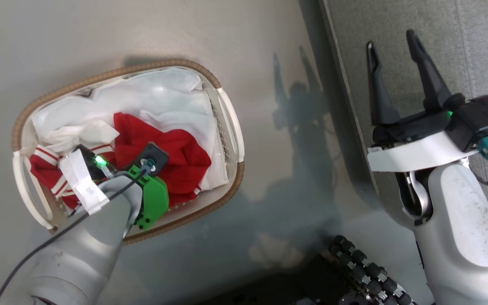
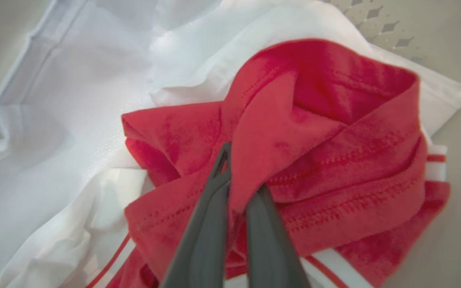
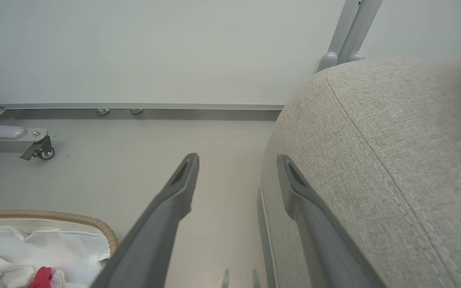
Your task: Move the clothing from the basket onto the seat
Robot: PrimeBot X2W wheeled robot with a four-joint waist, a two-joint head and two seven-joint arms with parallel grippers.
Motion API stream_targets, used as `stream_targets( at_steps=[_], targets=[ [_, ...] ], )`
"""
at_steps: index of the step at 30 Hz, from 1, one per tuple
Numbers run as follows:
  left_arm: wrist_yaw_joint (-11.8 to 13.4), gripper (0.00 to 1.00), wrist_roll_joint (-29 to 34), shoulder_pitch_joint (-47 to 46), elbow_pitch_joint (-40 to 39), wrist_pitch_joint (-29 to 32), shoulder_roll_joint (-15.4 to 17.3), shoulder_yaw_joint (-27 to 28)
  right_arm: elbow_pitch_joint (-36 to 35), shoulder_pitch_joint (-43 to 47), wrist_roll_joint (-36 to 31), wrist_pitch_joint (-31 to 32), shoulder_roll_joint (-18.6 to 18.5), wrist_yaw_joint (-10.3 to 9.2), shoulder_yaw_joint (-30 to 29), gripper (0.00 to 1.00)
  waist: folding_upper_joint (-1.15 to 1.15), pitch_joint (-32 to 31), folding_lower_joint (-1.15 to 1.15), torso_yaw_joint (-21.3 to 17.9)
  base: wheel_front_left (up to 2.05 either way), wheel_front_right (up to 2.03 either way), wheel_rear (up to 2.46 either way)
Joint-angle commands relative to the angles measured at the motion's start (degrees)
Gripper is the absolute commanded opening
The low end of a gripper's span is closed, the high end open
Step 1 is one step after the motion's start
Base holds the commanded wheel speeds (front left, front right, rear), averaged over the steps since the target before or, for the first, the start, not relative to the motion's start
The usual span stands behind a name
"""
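1. Head view: finds the clothing [image 1: 184, 156] heaped in the basket [image 1: 112, 76] on its white liner [image 1: 163, 97], with floor [image 1: 269, 63] between it and the seat [image 1: 472, 42]; shows the right gripper [image 1: 390, 40] spread wide and empty over the seat's edge
2. Left wrist view: catches the left gripper [image 2: 240, 172] pinched tight on a red fold; reads as the pick-up step, grip made, lift not yet begun
3. Right wrist view: looks along the seat's rounded corner, close by; next likely calls for a lift clear of the basket without dragging the liner, then a carry across to the cushion

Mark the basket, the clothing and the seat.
the basket [image 1: 159, 65], head view, on its brown woven rim.
the clothing [image 2: 326, 168], left wrist view, on a stitched red fold.
the seat [image 3: 394, 160], right wrist view, on the cushion's grey fabric.
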Motion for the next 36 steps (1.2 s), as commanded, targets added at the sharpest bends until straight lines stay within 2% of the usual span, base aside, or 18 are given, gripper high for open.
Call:
stream_targets(
  at_steps=[1, 8, 15, 25, 29, 36],
  targets=[
    [-0.04, 0.0, -0.6, 1.33, -0.14, -0.63, -0.06, 0.22, 0.6, 1.03, -0.57, -0.14, -0.15, -0.08, -0.13, 1.0, 0.0, -3.56, 0.0, 0.97, 0.0, 0.0, 0.0],
    [-0.32, 0.0, -1.64, 4.71, -4.82, -1.75, -1.16, 0.2, 3.09, 4.25, -3.28, -0.14, -0.15, -0.08, -1.47, 1.0, 0.0, -13.4, 0.0, 3.41, 0.0, 0.0, 0.0],
    [-0.39, 0.0, -1.02, 10.79, -19.34, -1.73, 1.58, 1.92, 6.23, 9.87, -6.36, -0.14, -0.16, -0.08, -2.67, 1.0, 0.0, -27.56, 0.0, 6.34, 0.0, 0.0, 0.0],
    [-0.48, 0.0, 0.76, 14.75, -32.32, -1.74, 4.0, 1.87, 9.99, 18.36, -8.57, -0.13, -0.17, -0.08, -2.81, 1.0, 0.0, -43.88, 0.0, 8.76, 0.0, 0.0, 0.0],
    [-0.5, 0.0, 1.21, 12.14, -36.54, -1.74, 5.07, 0.76, 10.67, 20.96, -8.6, -0.14, -0.17, -0.08, -2.16, 1.0, 0.0, -48.21, 0.0, 9.24, 0.0, 0.0, 0.0],
    [-0.46, 0.0, -0.89, 4.28, -41.41, -1.34, 6.93, -2.6, 11.39, 21.39, -8.98, -0.14, -0.14, -0.08, -0.59, 1.0, 0.0, -50.71, 0.0, 9.89, 0.0, 0.0, 0.0]
  ],
)
